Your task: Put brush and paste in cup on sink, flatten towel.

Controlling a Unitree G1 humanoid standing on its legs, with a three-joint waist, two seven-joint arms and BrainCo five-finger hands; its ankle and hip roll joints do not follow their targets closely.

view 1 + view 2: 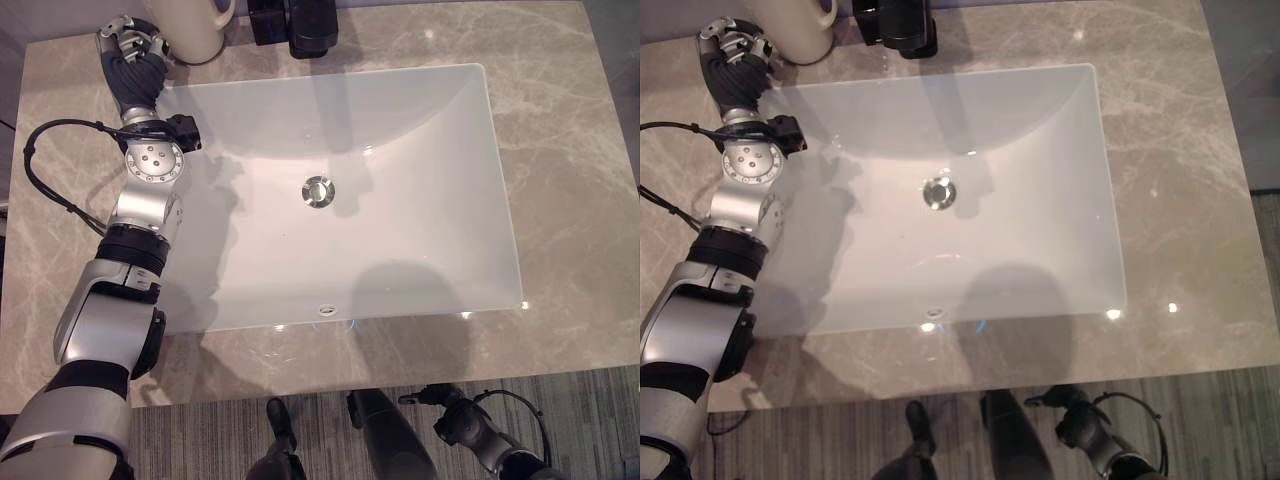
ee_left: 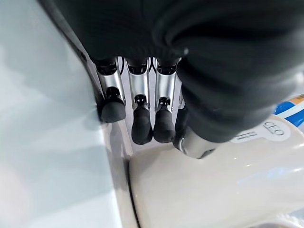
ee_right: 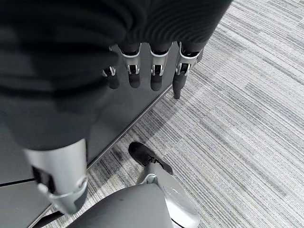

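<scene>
The left hand (image 1: 135, 52) is extended to the far left corner of the surface (image 1: 560, 200), its fingers (image 2: 141, 124) curled and nearly closed, gripping nothing. The fingertips hang just beside the cream cup (image 1: 190, 25), to the left of it; the thumb lies against or very near the cup's side, though contact cannot be confirmed. A blue-and-orange item (image 2: 292, 107), probably the paste, shows at the cup's mouth in the left wrist view, so at least one of the task's things appears to be in the cup already; the brush cannot be made out. This posture suits a hand that has nothing left to carry at the cup. The right hand (image 3: 142, 71) hangs low over the carpeted floor (image 3: 247, 118), its fingers loosely straight and empty, clear of the work. A black tap (image 1: 300, 25) stands behind the white basin. No towel can be seen on the surface, so the flattening step cannot be judged.
</scene>
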